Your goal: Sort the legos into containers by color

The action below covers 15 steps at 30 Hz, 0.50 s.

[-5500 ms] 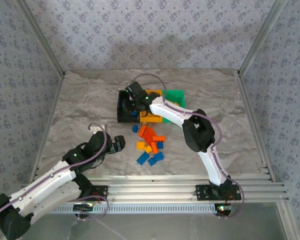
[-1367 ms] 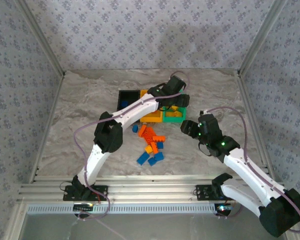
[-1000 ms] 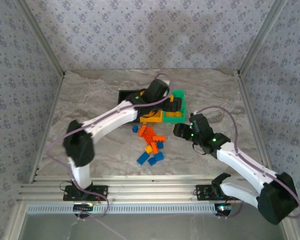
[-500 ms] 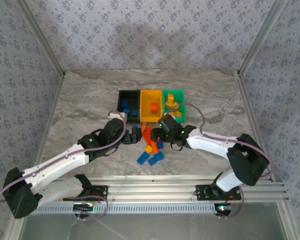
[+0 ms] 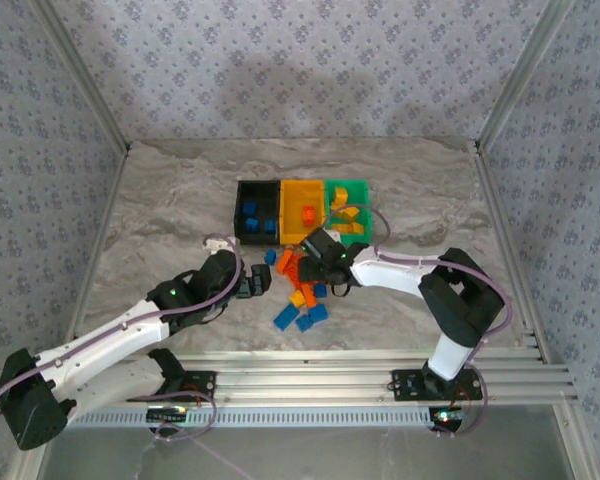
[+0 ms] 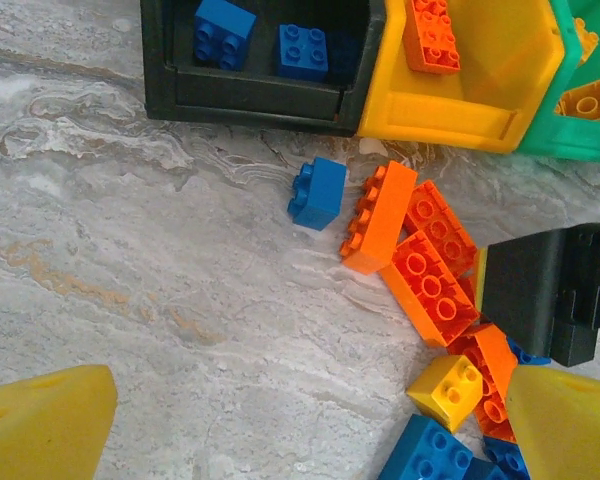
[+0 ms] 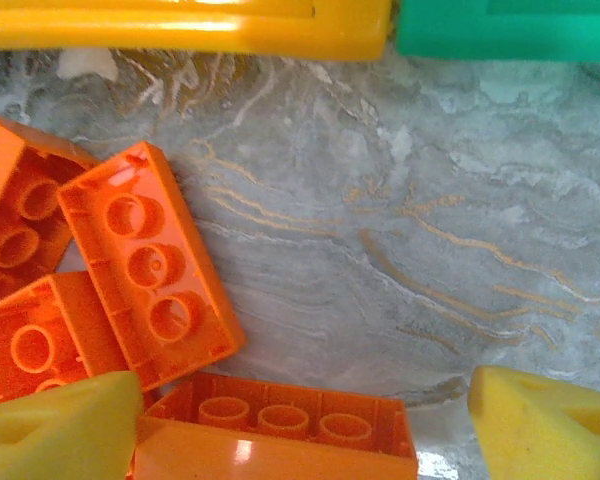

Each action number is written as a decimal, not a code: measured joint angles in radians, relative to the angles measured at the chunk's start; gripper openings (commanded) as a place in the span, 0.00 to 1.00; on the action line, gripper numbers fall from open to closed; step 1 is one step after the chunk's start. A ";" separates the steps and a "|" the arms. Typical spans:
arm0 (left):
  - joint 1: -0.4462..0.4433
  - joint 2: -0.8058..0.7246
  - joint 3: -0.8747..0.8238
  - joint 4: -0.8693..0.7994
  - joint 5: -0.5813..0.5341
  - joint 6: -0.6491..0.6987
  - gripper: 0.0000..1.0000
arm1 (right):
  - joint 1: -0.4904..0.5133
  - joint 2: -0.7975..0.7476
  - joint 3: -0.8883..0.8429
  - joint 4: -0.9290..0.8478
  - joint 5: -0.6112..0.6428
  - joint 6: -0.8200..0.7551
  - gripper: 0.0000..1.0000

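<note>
On the grey, marble-look tabletop (image 5: 160, 220), the left gripper (image 5: 254, 283) is seen just left of the pile. Its soft yellow pads (image 6: 40, 425) are spread wide, with nothing between them. 3 smooth plastic boxes are joined in a row in the middle, toward the far edge. Blue bricks (image 6: 302, 50) are held in the black bin (image 6: 250, 100), 1 red-orange brick (image 6: 430, 35) in the yellow-orange bin (image 6: 450, 115), and yellow bricks (image 6: 590, 100) in the green bin (image 6: 570, 150). The bumpy legos (image 5: 300, 290) are heaped just in front of the row. The right gripper (image 5: 318, 264) is held over them, pads apart, nothing gripped. Since half a second ago, the left gripper has been drawn back a little and the right elbow pulled inward.
</note>
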<state>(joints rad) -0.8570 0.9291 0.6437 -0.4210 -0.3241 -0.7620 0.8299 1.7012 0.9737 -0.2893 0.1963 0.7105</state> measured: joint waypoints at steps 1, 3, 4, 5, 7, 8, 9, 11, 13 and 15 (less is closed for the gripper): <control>0.001 0.000 -0.001 0.000 -0.002 0.000 1.00 | 0.003 0.002 0.000 -0.002 0.000 0.000 0.88; 0.007 -0.003 -0.007 0.001 -0.003 -0.003 1.00 | 0.011 0.002 0.000 -0.002 0.000 -0.003 0.89; 0.010 -0.006 -0.012 0.001 -0.003 -0.007 1.00 | 0.018 0.002 0.000 -0.001 0.000 -0.006 0.89; 0.013 -0.008 -0.015 -0.001 -0.003 -0.008 0.99 | 0.024 0.002 0.000 -0.001 0.000 -0.009 0.89; 0.018 -0.012 -0.017 -0.002 -0.003 -0.010 1.00 | 0.031 0.002 0.000 -0.001 0.000 -0.012 0.88; 0.020 -0.014 -0.018 -0.002 -0.003 -0.011 1.00 | 0.033 0.002 0.000 -0.002 -0.001 -0.012 0.87; 0.021 -0.016 -0.019 -0.002 -0.004 -0.011 1.00 | 0.033 0.002 0.000 -0.003 -0.001 -0.012 0.86; 0.025 -0.021 -0.022 -0.002 -0.004 -0.014 1.00 | 0.027 0.003 0.000 -0.003 -0.001 -0.012 0.83; 0.026 -0.026 -0.026 -0.003 -0.005 -0.015 1.00 | 0.021 0.004 0.000 -0.002 -0.001 -0.012 0.80; 0.027 -0.027 -0.028 -0.003 -0.006 -0.018 1.00 | 0.016 0.004 -0.001 -0.002 -0.002 -0.011 0.77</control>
<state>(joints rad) -0.8299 0.9020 0.6159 -0.4240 -0.3298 -0.7795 0.8463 1.7054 0.9730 -0.2909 0.1947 0.6994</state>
